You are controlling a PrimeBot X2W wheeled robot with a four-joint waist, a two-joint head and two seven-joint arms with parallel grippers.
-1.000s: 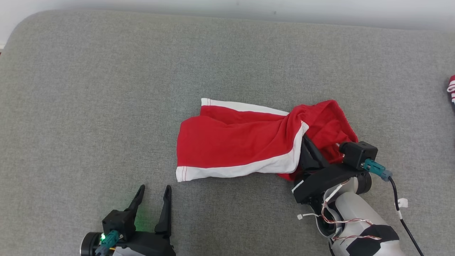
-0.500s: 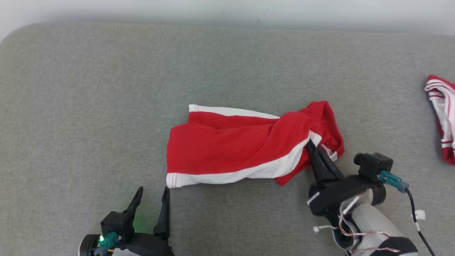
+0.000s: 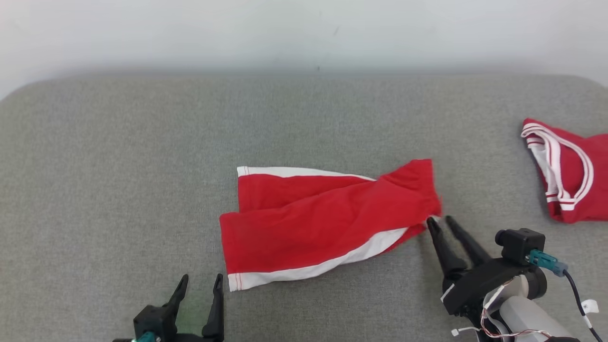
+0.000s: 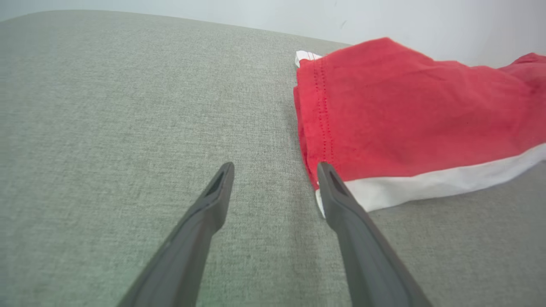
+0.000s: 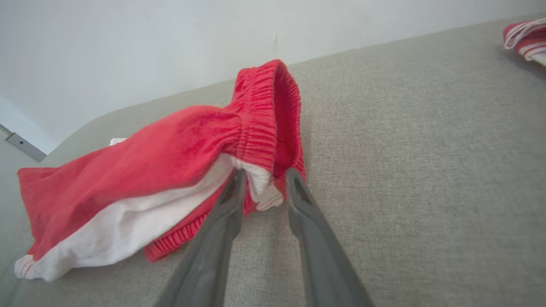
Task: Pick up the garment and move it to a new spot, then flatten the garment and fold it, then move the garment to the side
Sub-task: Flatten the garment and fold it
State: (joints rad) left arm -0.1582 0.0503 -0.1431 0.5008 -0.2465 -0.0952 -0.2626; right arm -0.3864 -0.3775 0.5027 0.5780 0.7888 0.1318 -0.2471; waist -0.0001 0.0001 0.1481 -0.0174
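Flattening: the step in hand, I judge; the shorts point(image 3: 323, 223) lie stretched out mid-cushion point(image 3: 118, 166), one leg twisted over the other.
Head view: the right gripper point(image 3: 441, 221) sits at the waistband point(image 3: 427, 190) end, fingers partly spread, gripping nothing. The left gripper point(image 3: 200, 280) is spread wide and empty, near the hem point(image 3: 304, 273) corner. A second garment point(image 3: 565, 175) lies well apart at the right.
Left wrist view: one finger is just beside the white hem point(image 4: 426, 187), with nothing between the two.
Right wrist view: the waistband point(image 5: 260, 111) stands up in a loop, and a white scrap hangs loose between the parted tips.
Next move: probably both grippers retake edges and pull the twist out, which calls for a fresh, low pinch.
Change: just under a second ago the right gripper was clamped on the waistband; it has let go. The shorts lie longer and less bunched. The camera has tilted up.
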